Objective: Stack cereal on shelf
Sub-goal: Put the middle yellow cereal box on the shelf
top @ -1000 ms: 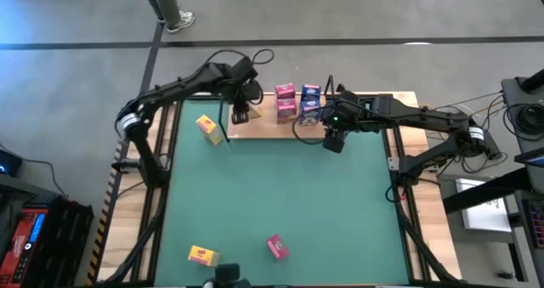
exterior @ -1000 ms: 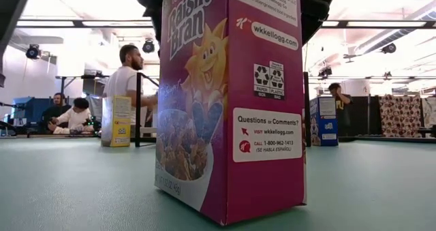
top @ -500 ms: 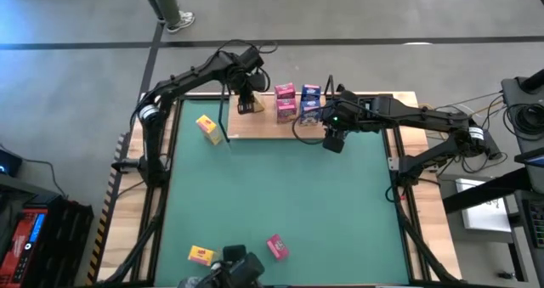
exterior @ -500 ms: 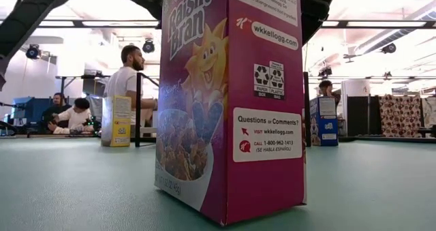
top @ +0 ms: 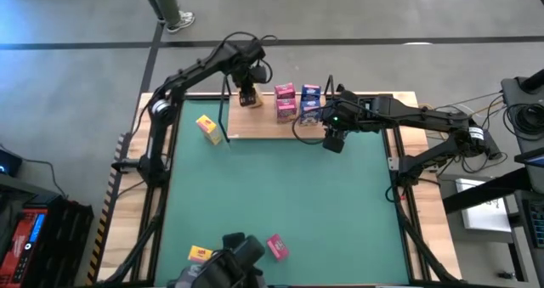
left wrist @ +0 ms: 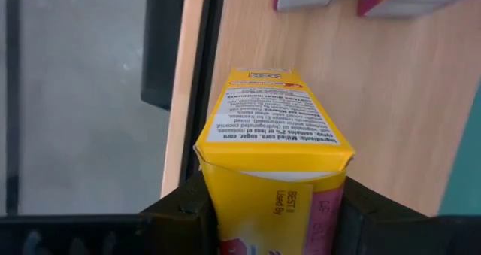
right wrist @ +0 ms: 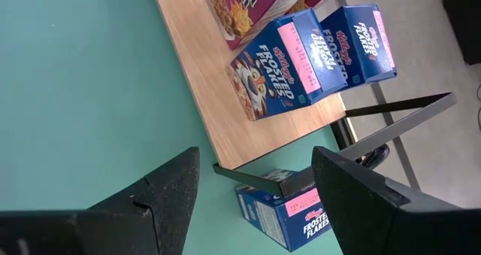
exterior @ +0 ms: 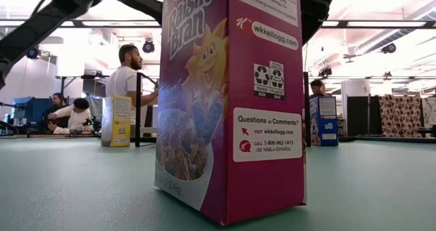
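Pinching a yellow box [left wrist: 274, 146], the left gripper [top: 247, 96] hangs over the shelf's [top: 263, 125] left end, seemingly near its back edge; right gripper [top: 332, 141], jaws spread, waits off the front edge.

Pink box [exterior: 228, 101] top cut off, hides shelf behind.

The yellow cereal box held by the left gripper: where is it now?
In the high view, the yellow cereal box sits in the left gripper above the shelf's left end, beside the pink boxes.
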`<action>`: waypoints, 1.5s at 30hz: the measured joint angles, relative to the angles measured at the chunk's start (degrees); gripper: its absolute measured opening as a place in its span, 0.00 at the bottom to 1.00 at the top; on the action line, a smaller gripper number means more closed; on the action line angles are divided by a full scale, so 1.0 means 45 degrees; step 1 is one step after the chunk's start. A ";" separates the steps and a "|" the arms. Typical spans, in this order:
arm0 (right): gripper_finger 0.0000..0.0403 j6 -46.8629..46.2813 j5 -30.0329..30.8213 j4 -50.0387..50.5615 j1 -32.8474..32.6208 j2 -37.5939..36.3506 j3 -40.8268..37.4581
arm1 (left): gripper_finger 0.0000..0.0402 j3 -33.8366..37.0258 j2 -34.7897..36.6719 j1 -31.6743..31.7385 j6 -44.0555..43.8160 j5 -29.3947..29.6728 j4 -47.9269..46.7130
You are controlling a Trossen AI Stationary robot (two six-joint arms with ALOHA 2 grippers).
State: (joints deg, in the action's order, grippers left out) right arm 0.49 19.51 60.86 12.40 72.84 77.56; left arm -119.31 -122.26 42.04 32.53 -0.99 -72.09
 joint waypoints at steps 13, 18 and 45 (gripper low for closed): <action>0.61 0.0002 0.0001 -0.0019 -0.0001 0.0000 0.0000 | 0.35 -0.2972 -0.1878 0.0172 -0.0096 0.0017 -0.1970; 0.61 0.0000 0.0003 -0.0024 -0.0003 0.0000 0.0000 | 0.39 -0.2743 -0.1875 0.0185 -0.0102 -0.0004 -0.2293; 0.61 0.0007 0.0000 -0.0063 -0.0002 0.0000 0.0000 | 0.40 -0.3370 -0.1715 -0.0131 -0.0303 -0.0583 -0.2618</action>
State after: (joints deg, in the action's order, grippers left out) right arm 0.52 19.51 60.58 12.39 72.84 77.56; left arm -134.47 -129.97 41.45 31.17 -3.62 -83.87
